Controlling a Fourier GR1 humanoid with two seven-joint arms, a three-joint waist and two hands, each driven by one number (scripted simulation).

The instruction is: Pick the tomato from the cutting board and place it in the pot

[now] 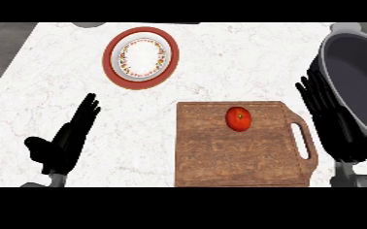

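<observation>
One tomato [239, 119] sits upper-centre on cutting board [240, 145], untouched. Likely light, smooth, round, soft-skinned: may roll, bruise. Best taken across widest middle. Right robot hand [331, 114] fingers straight, between board handle and pot [344, 68]. Left robot hand [66, 138] open, held above tabletop [237, 63].

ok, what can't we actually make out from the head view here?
- Pot: cut off by the right edge of the head view; only part of its rim and inside shows, so its contents cannot be told.
- Right hand: its far side runs off the right edge; it overlaps the pot's wall.
- Grey thing at the top edge: only a sliver shows, unidentifiable.
- Tomato: its underside on the cutting board is hidden.
</observation>
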